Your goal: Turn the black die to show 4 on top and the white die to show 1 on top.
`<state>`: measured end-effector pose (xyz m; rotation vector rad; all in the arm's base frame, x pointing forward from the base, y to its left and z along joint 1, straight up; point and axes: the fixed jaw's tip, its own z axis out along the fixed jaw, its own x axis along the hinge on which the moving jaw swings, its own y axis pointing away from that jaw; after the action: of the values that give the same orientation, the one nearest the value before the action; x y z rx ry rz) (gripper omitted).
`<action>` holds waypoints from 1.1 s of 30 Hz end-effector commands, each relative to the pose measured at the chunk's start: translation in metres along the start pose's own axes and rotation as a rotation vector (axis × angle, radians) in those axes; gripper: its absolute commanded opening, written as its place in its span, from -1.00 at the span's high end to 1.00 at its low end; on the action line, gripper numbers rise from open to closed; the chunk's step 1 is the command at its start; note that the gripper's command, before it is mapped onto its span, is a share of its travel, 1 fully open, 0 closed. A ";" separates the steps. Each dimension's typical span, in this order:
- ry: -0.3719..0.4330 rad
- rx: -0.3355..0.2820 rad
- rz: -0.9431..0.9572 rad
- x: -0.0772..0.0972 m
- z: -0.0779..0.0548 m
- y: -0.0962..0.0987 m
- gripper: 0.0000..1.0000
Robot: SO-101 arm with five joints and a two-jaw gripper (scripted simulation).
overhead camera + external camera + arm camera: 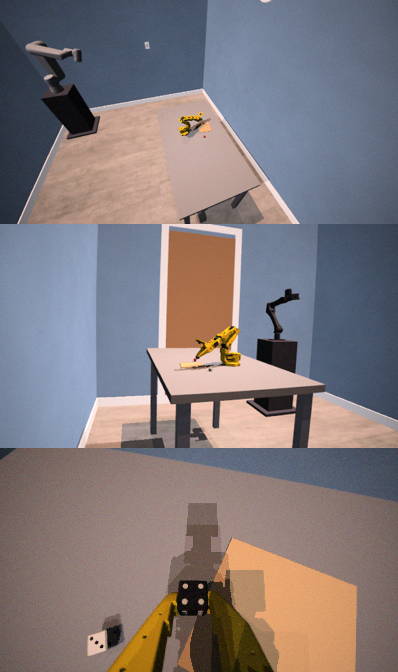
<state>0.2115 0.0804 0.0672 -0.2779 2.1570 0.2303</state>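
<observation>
My gripper is shut on the black die, held above the table by the mat's edge. The die's face turned to the wrist camera shows 4; which way it faces in the room is hard to tell. The orange mat lies to the right of the fingers in the wrist view, partly in the arm's shadow. The white die lies on the table off the mat, left of the fingers in the wrist view; a bright face shows 3 and another is dark.
The red die lies on the table off the mat, out of the wrist view; its pips are too small to read. The table's far edge crosses the top of the wrist view. Another arm stands on a black pedestal away from the table.
</observation>
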 end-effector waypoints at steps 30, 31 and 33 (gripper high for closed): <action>-0.236 -0.122 -0.122 -0.013 0.022 0.033 1.00; -0.236 -0.122 -0.122 -0.013 0.022 0.033 1.00; -0.236 -0.122 -0.122 -0.013 0.022 0.033 1.00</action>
<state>0.2240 0.1154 0.0602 -0.4216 1.9291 0.3010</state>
